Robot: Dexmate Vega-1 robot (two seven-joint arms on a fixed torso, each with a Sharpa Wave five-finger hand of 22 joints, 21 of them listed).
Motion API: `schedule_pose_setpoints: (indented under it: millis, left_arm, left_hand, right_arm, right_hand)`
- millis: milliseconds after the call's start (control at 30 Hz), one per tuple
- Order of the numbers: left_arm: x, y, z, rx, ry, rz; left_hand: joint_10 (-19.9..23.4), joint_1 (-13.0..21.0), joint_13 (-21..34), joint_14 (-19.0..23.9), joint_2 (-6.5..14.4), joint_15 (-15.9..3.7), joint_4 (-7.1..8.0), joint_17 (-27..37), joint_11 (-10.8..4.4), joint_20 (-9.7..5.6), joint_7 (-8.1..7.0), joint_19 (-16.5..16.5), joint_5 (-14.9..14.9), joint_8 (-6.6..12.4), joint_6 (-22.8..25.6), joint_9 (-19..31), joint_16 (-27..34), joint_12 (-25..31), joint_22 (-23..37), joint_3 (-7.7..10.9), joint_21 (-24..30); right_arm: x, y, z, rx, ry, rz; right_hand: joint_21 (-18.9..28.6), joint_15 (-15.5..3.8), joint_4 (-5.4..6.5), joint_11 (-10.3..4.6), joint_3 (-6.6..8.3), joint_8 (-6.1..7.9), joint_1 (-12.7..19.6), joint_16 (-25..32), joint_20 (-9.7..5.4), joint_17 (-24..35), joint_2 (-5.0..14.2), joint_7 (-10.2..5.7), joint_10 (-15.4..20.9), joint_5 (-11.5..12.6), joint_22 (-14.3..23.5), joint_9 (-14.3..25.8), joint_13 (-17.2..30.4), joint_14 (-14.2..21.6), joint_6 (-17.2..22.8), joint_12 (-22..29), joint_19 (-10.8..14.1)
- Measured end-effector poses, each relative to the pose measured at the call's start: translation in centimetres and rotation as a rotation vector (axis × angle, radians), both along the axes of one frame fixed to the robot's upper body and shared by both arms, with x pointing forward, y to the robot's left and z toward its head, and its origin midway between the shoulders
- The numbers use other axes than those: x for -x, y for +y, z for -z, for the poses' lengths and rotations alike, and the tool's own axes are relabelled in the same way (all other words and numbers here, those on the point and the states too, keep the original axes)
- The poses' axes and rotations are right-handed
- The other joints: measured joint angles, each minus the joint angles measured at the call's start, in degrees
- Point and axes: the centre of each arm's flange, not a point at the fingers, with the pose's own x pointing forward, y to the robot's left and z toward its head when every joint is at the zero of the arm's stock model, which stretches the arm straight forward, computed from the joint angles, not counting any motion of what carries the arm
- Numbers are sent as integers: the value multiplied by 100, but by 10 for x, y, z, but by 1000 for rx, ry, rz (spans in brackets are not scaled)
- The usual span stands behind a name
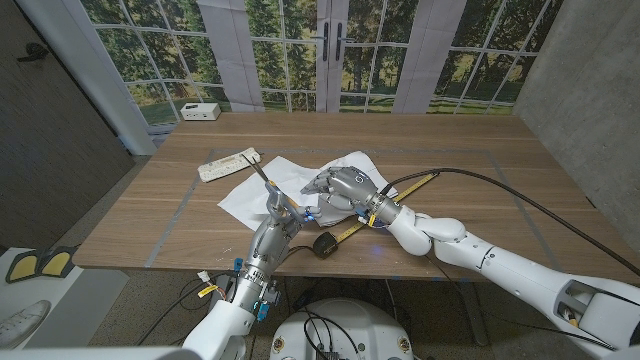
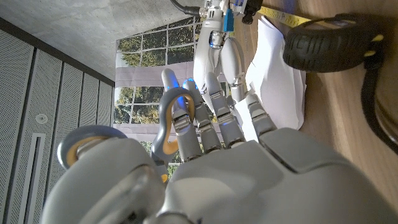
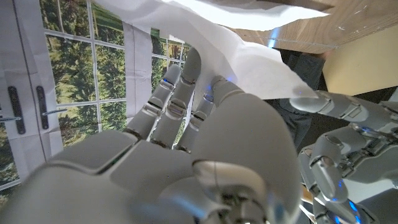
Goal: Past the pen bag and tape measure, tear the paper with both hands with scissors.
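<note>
Head view puts the left hand (image 1: 283, 208) — gripping scissors (image 1: 268, 182) that point up-left over the paper (image 1: 258, 192) — just left of the right hand (image 1: 340, 190), which pinches the sheet's raised edge.

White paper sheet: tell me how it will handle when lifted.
The thin white paper sheet already lies crumpled under the right hand, so it's probably floppy and light. In the right wrist view it drapes over fingers, so it likely tears easily.

A staged indoor test room, lab-like; behind the brown wooden desk (image 1: 440, 150) hangs a printed backdrop of white-framed glass doors and green trees (image 1: 330, 50); grey panelled walls (image 1: 60, 120) flank that desk; loose cables (image 1: 200, 290) trail beneath its near edge.
</note>
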Motion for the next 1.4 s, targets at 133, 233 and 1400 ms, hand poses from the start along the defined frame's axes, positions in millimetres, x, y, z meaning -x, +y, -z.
schedule_pose_setpoints:
  millis: [133, 233, 1400]
  left_arm:
    - [0, 0, 1, -4, 5, 0]
    - [-1, -1, 0, -8, 6, 1]
    - [-6, -7, -10, -53, 5, 26]
  left_hand:
    - [0, -30, -15, 0, 30, 0, 0, -27, 0, 0, 0, 0, 0, 0, 0, 0, 0, 0, 1, 0, 0]
    - [0, -30, -19, 0, 30, 0, 0, -27, 0, 0, 0, 0, 0, 0, 0, 27, 0, 0, 1, 0, 0]
    - [0, -7, -16, 0, 52, 0, -1, -25, 0, 21, 31, -20, 0, 0, 31, 25, 0, 21, 2, 0, -23]
  right_arm:
    - [1, -6, -7, -62, -32, 1]
    - [1, -10, -10, -89, -48, 5]
    - [7, -38, -39, -338, -208, -61]
  right_hand:
    - [278, 44, 6, 20, -6, 0, 0, 514, 9, 978, 0, 0, 58, 0, 63, 19, 89, -101, 61, -143, -55]
    - [332, 44, 6, 20, -6, 0, 0, 610, 10, 1106, 0, 0, 57, 0, 65, 19, 116, -101, 61, -151, -55]
    - [2347, -274, -141, 131, 72, -86, 309, -3511, 50, -3567, -22, 195, -226, 35, -270, 337, 311, 647, 70, -216, -771]
